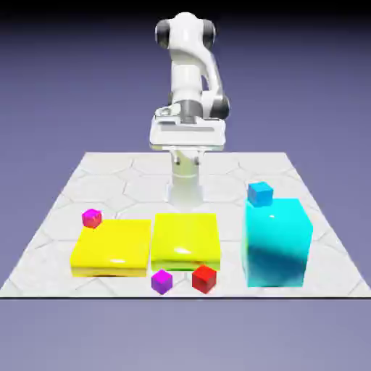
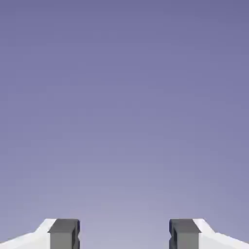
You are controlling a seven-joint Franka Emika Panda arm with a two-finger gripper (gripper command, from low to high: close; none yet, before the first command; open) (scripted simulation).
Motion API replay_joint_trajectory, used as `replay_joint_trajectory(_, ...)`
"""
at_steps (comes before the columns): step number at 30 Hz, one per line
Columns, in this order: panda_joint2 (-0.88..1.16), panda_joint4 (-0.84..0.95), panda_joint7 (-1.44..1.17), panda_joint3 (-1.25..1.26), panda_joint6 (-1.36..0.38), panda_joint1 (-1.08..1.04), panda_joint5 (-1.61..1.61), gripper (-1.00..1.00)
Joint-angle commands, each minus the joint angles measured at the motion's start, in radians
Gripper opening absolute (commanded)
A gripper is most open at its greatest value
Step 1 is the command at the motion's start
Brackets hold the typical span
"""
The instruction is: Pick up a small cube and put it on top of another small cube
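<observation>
the gripper [image 2: 124, 236] stood with its jaws spread wide apart, the two grey fingertips [image 2: 64, 233] framing nothing but plain blue-violet backdrop, so it held and touched nothing. the red cube [image 1: 204, 278] lay on the table [image 1: 109, 170] well below and in front of the jaws, near the front edge, just beside the purple cube [image 1: 161, 281] and just in front of a yellow slab [image 1: 185, 238]. the blue cube [image 1: 260, 193] sat on top of the cyan block [image 1: 277, 243], low and off toward the exterior view's right of the jaws.
</observation>
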Motion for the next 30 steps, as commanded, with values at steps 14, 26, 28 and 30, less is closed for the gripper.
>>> replay_joint_trajectory(14,-0.065,0.23,-0.496,-0.506,-0.267,0.507,-0.01,0.0)
replay_joint_trajectory(26,-0.122,0.426,-0.922,-0.94,-0.495,0.942,-0.019,0.0)
replay_joint_trajectory(28,-0.131,0.459,-0.993,-1.012,-0.533,1.015,-0.021,0.0)
replay_joint_trajectory(30,-0.14,0.492,-1.064,-1.084,-0.571,1.087,-0.022,0.0)
